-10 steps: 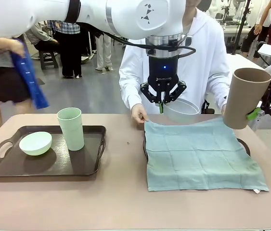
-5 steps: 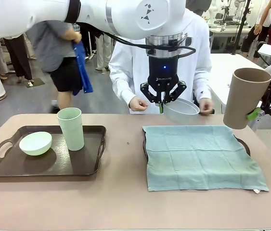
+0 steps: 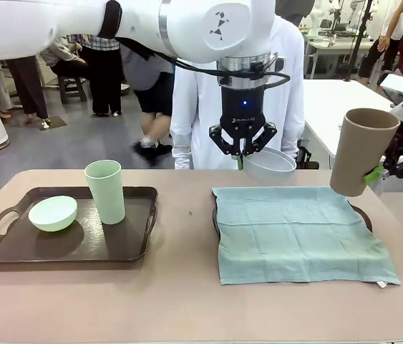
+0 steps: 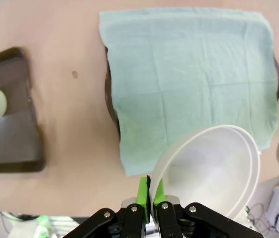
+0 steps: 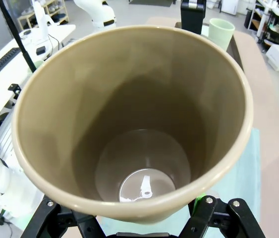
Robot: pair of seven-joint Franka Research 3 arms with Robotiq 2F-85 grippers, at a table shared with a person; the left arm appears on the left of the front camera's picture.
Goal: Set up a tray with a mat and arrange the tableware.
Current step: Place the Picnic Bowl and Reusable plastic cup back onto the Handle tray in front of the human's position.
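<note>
We held the small white bowl (image 3: pixel 269 163) rim-pinched in the left gripper (image 3: pixel 241 159) over the near edge of the mat (image 3: pixel 298 233), and the brown cup (image 3: pixel 358 152), apparently side-clamped, in the right gripper (image 3: pixel 376 172) off its near-right corner, staged for placement.

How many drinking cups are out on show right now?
2. The pale green cup stands on the left tray; the brown cup is held aloft by the right pincer, near the mat.
</note>
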